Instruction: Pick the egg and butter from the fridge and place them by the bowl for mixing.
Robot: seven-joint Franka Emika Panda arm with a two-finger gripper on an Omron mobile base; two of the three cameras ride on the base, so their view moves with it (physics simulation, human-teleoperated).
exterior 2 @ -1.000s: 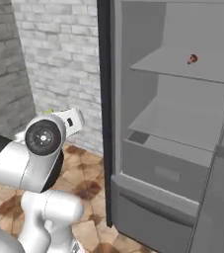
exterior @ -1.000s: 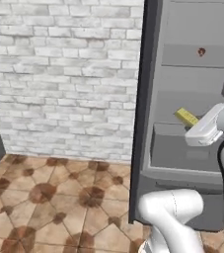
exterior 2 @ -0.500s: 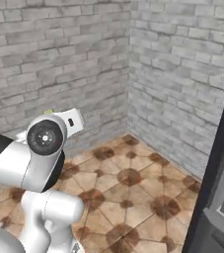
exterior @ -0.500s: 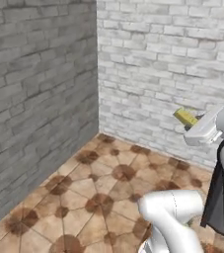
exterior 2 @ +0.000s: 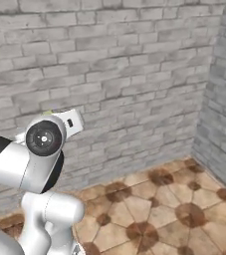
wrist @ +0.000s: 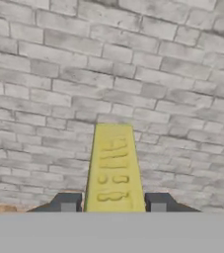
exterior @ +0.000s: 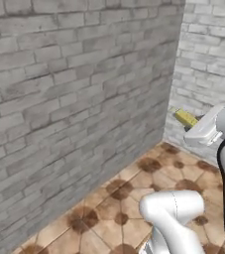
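— How is the scene lit?
— Evenly and softly; no glare is seen, and one brick wall [exterior: 74, 109] is shaded darker.
— Sharpness?
— Rendered edges are slightly blurred, most in the hand view

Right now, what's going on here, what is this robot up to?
The robot arm is carrying the butter, a yellow stick clamped between the two fingertips of its hand. In the left base view the butter pokes out ahead of the hand, held up in the air. All around are a grey brick wall and a brown tiled floor.
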